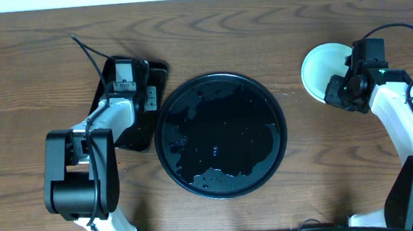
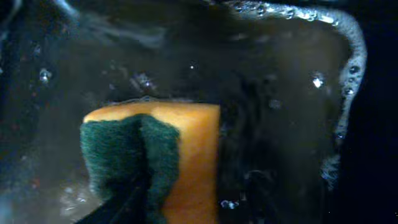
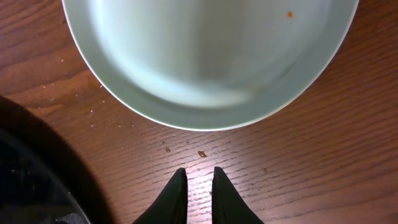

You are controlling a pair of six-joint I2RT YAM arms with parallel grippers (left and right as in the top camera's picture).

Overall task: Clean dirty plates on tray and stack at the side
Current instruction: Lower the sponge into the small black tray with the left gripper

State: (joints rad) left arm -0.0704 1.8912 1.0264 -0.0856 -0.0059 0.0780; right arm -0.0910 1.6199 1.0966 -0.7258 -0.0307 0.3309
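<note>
One pale mint plate (image 1: 322, 68) rests on the bare wood at the right, off the tray; it looks clean apart from a tiny orange speck (image 3: 289, 14). My right gripper (image 3: 196, 171) hovers just short of the plate's (image 3: 211, 56) near rim, its fingers nearly together with nothing between them. No plate lies on the round black tray (image 1: 223, 184), which is wet. My left gripper (image 1: 132, 88) is down in the rectangular tray, where an orange sponge with a green pad (image 2: 155, 155) sits in soapy water. A dark finger (image 2: 121, 204) presses against the creased green face; the other finger is lost in the dark.
The small rectangular black tray (image 1: 157, 73) holds murky water with foam along its wall (image 2: 357, 56). A few crumbs lie on the wood in front of the right gripper (image 3: 202, 153). The round tray's rim (image 3: 25, 186) is close on that gripper's left.
</note>
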